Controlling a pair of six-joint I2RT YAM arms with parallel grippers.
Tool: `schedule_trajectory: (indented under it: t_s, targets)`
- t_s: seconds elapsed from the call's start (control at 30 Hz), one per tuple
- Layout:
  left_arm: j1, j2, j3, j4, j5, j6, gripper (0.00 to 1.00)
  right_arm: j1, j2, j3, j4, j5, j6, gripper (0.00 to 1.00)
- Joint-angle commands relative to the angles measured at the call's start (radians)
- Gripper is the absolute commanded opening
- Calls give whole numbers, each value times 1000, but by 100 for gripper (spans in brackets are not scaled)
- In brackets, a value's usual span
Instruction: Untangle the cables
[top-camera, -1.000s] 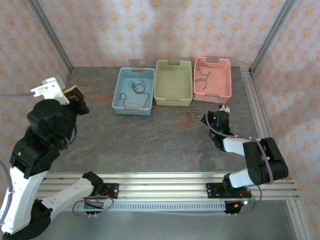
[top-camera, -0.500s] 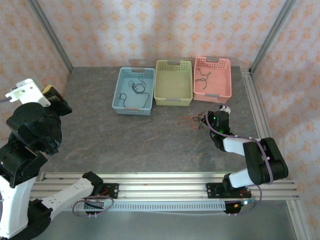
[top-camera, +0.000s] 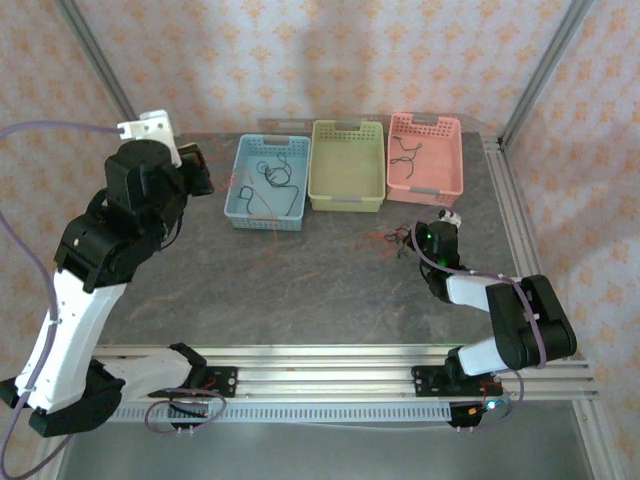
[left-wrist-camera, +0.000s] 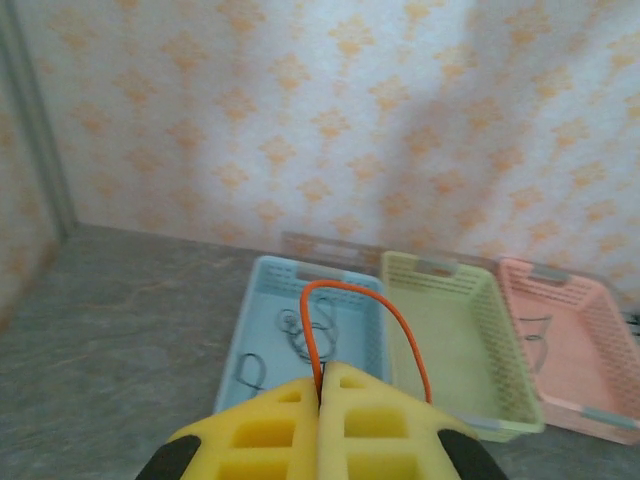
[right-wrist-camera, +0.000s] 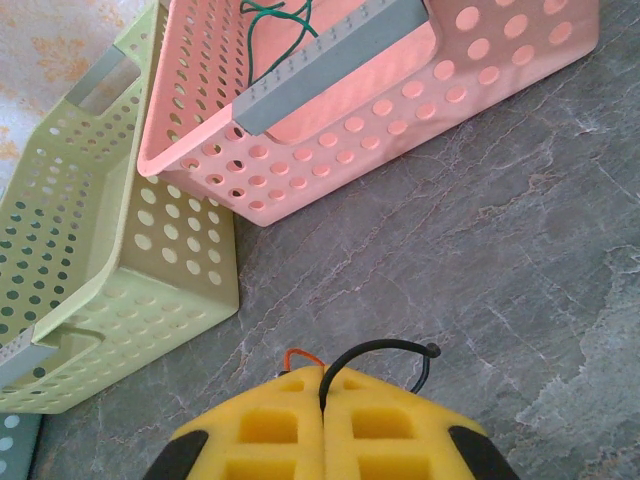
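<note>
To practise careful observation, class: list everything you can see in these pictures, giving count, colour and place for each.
table: one, grey marbled, under everything.
blue basket: one, leftmost of the row.
green basket: one, middle of the row.
pink basket: one, rightmost.
black cables: several, in the blue basket.
dark cable: one, in the pink basket.
orange cable: one, looping up from the left hand.
black cable: one, arching from the right hand.
left hand: yellow pads, shut on the orange cable.
right hand: yellow pads, shut on the black cable.

1. Pink wallpaper (top-camera: 330, 50) with small orange flower shapes all around.
2. Grey stone-look table (top-camera: 250, 300), a bit shiny.
3. Silver metal posts (top-camera: 102, 70) in the back corners.
4. Silver rails (top-camera: 330, 365) along the near edge.
</note>
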Motion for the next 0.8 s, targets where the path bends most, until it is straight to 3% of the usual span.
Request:
schedule_trajectory:
  t_s: [0.0, 0.3, 0.57, 0.77]
  targets:
    - [8, 70, 72, 67, 121, -52, 0, -1, -8, 21, -3, 10, 8, 0]
    - [9, 446, 431, 64, 238, -50, 0, -1, -1, 26, 0, 0, 10, 0]
    - [23, 836, 918, -6, 317, -39, 0, -1, 6, 30, 3, -6, 9, 0]
    - [41, 954, 934, 161, 370, -65, 0, -2, 9, 33, 1, -9, 9, 0]
